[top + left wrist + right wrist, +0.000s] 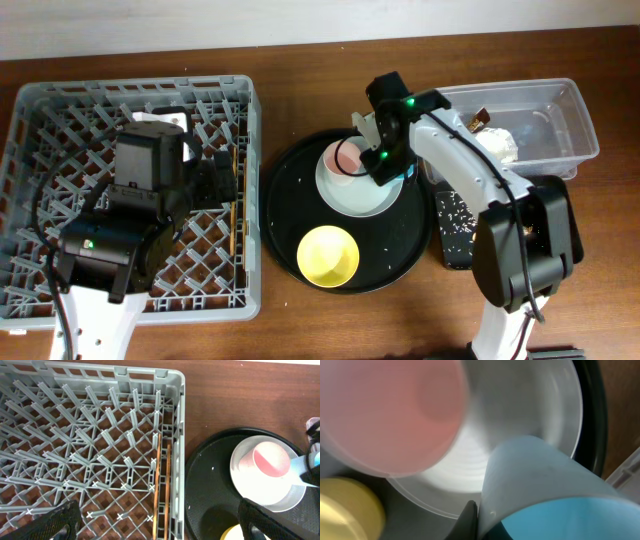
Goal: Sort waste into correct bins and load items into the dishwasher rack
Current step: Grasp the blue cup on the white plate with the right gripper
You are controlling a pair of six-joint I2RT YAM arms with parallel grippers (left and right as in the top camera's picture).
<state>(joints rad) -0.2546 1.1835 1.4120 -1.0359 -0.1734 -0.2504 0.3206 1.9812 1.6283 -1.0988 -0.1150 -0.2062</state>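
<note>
My right gripper [385,160] [482,520] is shut on the wall of the light-blue cup [540,475] [305,467], over the pale round plate [360,198] [520,405]. The pink cup [345,160] [272,457] lies on that plate beside it. The yellow bowl [328,255] sits on the round black tray [290,230]. My left gripper [215,172] [157,522] hangs open and empty above the grey dishwasher rack [130,88] [180,435]. Two chopsticks [237,200] [162,485] lie inside the rack along its right wall.
A clear tub [565,100] at the back right holds a white napkin [500,145] and a brown wrapper [475,122]. A shallow black tray [455,225] with pale crumbs sits in front of it, partly under my right arm.
</note>
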